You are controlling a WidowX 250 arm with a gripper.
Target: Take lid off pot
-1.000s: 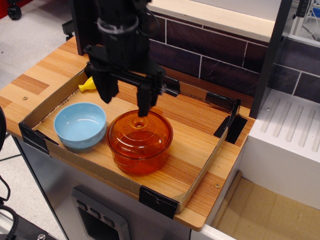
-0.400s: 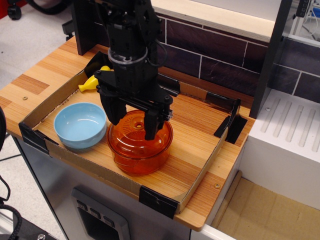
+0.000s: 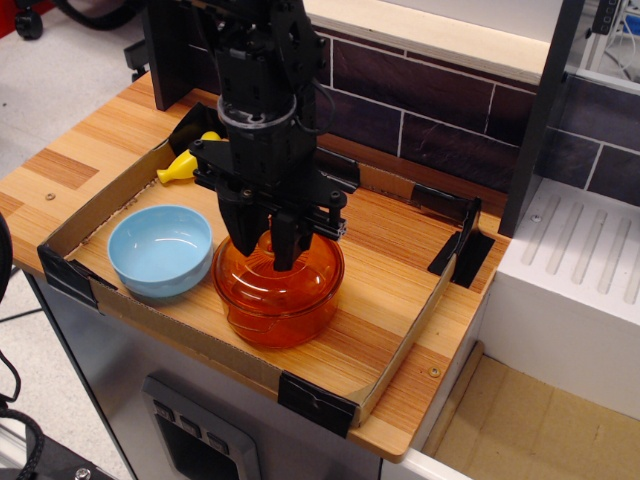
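the black gripper (image 3: pixel 265 245) hangs straight down over the middle of the orange lid (image 3: pixel 300 268), its two fingers (image 3: pixel 284 240) drawn close together right at the lid's centre, where the small knob sits; the knob itself is partly hidden behind them, so i cannot tell whether they are actually clamped on it or just standing around it. the lid lies flat and seated on the pot (image 3: pixel 278 305), with no gap visible along the rim. the pot stands on the wooden table (image 3: pixel 400 270), inside a low cardboard tray (image 3: pixel 412 322) with black tape at its corners, toward the front half of that tray. just beside the pot, on the side toward the picture's left edge, sits a light-blue bowl (image 3: pixel 160 250), upright; the two look nearly touching, though i cannot tell if they do. behind the bowl, near the far corner of the tray, a yellow object (image 3: pixel 182 167) pokes out from behind the arm, partly hidden. a dark tiled wall (image 3: pixel 450 125) runs along the back of the table, and a white ribbed unit (image 3: pixel 575 270) stands off the table's far side toward the picture's right edge.
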